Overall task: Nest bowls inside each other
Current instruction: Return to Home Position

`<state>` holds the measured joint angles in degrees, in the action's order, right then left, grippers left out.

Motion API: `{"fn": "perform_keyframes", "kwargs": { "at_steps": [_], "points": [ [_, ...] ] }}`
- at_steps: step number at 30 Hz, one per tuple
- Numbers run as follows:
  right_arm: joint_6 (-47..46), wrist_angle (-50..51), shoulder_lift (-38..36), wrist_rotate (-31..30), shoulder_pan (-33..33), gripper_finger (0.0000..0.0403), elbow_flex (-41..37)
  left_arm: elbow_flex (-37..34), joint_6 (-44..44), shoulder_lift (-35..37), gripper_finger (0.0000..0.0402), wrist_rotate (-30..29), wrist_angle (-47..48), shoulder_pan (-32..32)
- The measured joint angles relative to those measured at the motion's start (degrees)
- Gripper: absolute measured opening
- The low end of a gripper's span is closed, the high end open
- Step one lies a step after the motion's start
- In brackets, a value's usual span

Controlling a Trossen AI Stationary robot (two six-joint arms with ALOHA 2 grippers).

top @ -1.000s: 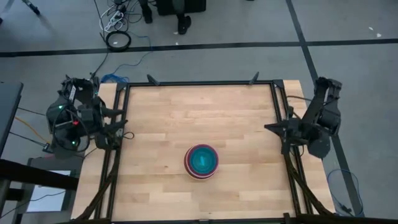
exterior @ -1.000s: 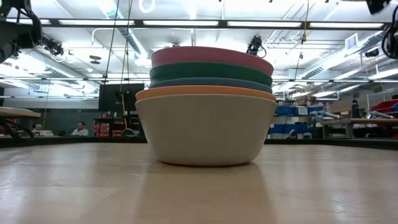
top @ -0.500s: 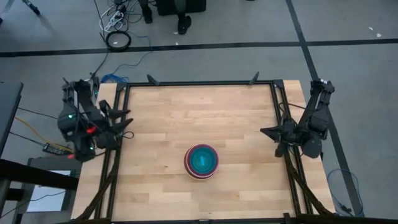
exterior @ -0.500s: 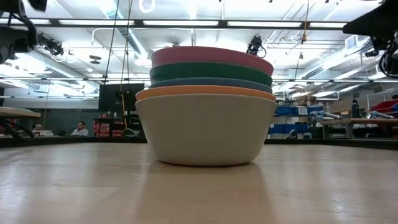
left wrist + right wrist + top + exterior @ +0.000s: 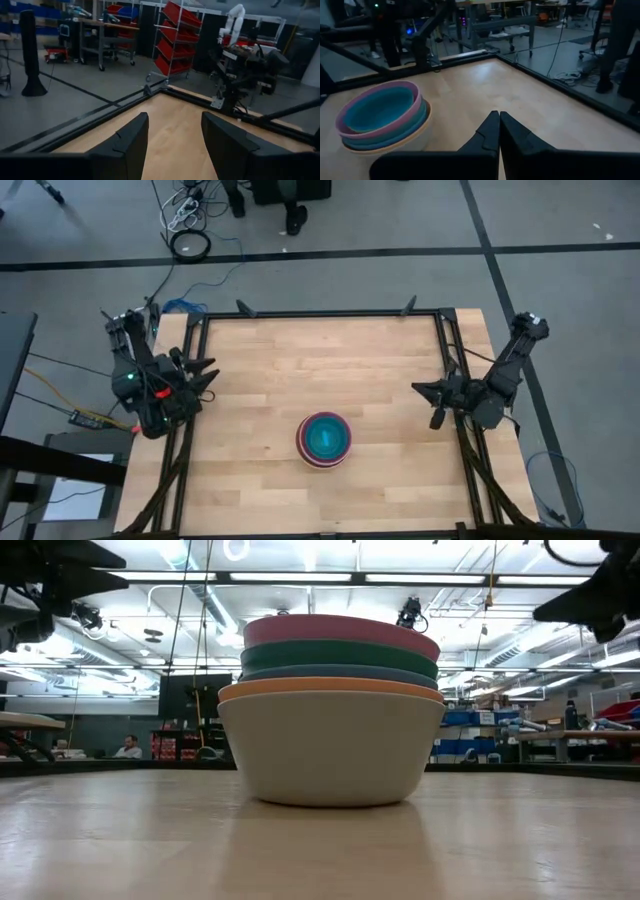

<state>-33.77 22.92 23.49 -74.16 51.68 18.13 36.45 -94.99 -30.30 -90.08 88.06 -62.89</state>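
The bowls [image 5: 323, 438] stand nested in one stack on the wooden table, a little toward the near edge from its middle. The grey-white outer bowl [image 5: 332, 750] rests by its base on the wood. Orange, blue, dark green and pink rims show above it, and cyan lies innermost [image 5: 379, 107]. My left gripper [image 5: 210, 375] hangs open over the table's left edge, with nothing between its fingers [image 5: 174, 117]. My right gripper [image 5: 418, 389] is shut and empty at the right edge [image 5: 495, 115]. It points across the table, with the stack off to one side.
A black frame rail [image 5: 320, 313] runs around the tabletop, with braces at both sides under the arms. Bare wood [image 5: 320, 365] lies between the stack and each gripper. Cables lie on the floor beyond the far edge. A person [image 5: 128, 748] sits far off in the room.
Both arms have come down at the table's sides and rolled their wrists. In the low view they reach further down into the picture's upper corners. The right gripper's tip has edged inward over the table. The stack of bowls has kept still.
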Motion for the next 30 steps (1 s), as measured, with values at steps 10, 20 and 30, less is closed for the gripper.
{"fn": "perform_keyframes", "kwargs": {
  "at_steps": [10,20,30],
  "points": [
    [28.53,-49.63,0.09,29.32,-22.36,0.0,-15.31,-1.67,3.03,-0.13,0.0191,-0.04,-6.54,10.42],
    [24.52,-49.84,3.12,59.36,-50.02,0.0,-17.52,-9.83,3.11,-0.17,0.0191,0.07,-12.24,19.65],
    [25.44,-53.83,12.75,82.68,-72.62,0.0,-17.52,-11.72,6.33,-0.58,0.0191,0.1,-15.72,26.01]
  ]
}}
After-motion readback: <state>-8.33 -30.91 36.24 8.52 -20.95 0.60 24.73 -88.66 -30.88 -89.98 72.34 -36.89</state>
